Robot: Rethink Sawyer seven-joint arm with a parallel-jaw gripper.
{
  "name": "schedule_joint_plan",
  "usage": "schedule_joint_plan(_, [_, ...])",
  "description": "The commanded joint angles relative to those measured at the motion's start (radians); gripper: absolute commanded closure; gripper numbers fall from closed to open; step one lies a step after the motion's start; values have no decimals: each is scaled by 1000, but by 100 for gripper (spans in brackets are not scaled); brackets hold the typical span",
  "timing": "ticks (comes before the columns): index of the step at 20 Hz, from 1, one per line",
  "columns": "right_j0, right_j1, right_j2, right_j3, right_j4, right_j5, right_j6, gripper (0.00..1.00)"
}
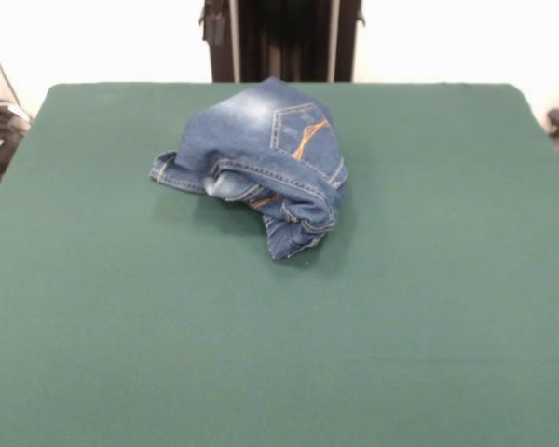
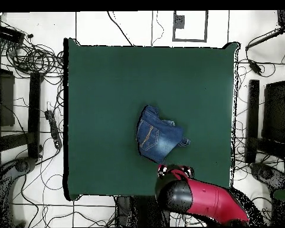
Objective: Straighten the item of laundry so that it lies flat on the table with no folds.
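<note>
The small blue denim jeans [image 1: 261,168] lie crumpled in a heap on the far middle of the dark green table [image 1: 410,298]. A back pocket with orange stitching faces up, and folded parts stick out at the left and front. In the overhead view the jeans [image 2: 159,138] lie on the table [image 2: 109,89] near the robot's edge. The red and black arm ends over that edge, and my gripper [image 2: 173,173] sits just off the heap without touching it. The arm's bulk hides whether it is open or shut. The front view does not show it clearly.
The robot's dark pedestal [image 1: 284,37] stands behind the table's far edge. Cables [image 2: 32,59] and dark stands [image 2: 269,119] lie on the floor around the table. Wide bare green felt surrounds the jeans on all sides.
</note>
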Motion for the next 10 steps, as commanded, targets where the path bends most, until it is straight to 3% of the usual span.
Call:
schedule_joint_plan(1, [31,80,108,-27,-33,-68,86,100])
schedule_joint_plan(10, [25,119,125,-41,-50,-126,92,100])
